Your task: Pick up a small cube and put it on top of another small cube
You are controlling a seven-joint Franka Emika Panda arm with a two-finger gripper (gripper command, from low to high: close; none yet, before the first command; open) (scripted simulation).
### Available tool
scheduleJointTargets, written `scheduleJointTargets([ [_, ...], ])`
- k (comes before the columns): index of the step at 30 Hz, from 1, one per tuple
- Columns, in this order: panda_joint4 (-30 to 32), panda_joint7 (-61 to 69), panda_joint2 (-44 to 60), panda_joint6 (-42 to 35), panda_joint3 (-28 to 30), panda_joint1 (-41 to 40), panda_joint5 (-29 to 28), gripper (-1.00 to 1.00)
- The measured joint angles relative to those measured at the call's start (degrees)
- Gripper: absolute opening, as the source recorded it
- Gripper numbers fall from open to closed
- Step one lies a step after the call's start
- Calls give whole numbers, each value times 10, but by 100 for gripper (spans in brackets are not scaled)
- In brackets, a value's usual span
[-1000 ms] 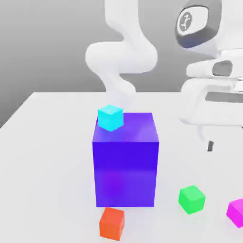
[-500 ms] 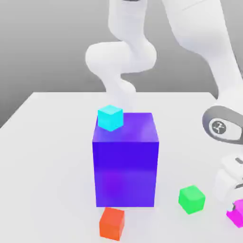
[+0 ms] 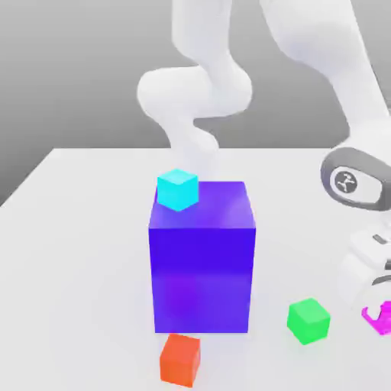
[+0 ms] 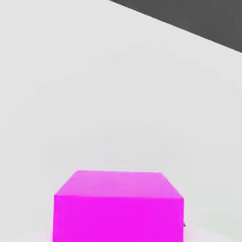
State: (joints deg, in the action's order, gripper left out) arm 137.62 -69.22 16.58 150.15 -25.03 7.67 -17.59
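Observation:
The small magenta-pink cube (image 3: 382, 319) sits at the far edge of the exterior view's right, just off the table, partly cut off by the frame. My gripper (image 3: 379, 311) comes down on it from above and is shut on it. In the hand view the same cube (image 4: 118, 208) looms close beneath the hand, with white table beyond. A small green cube (image 3: 308, 321) lies just to the exterior view's left of the held cube. An orange-red cube (image 3: 181, 359) rests at the front. A cyan cube (image 3: 177, 189) stands on the big block's top corner.
A large blue-purple block (image 3: 202, 267) stands mid-table, far taller than the small cubes. The white table (image 3: 84, 229) stretches open to the exterior view's left. My white arm (image 3: 321, 61) arches over from the back to the right side.
The hand dropped from mid-height at the right down onto the magenta cube and its fingers closed on it. The cube now sits slightly higher than half a second ago.

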Motion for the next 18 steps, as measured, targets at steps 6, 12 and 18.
scheduleJointTargets([
  [6, 92, 131, -105, 7, -14, -48, 88, -100],
  [12, 140, 186, -109, 65, 2, -60, 113, -100],
  [18, 136, 142, -53, 113, 42, -31, 49, 100],
])
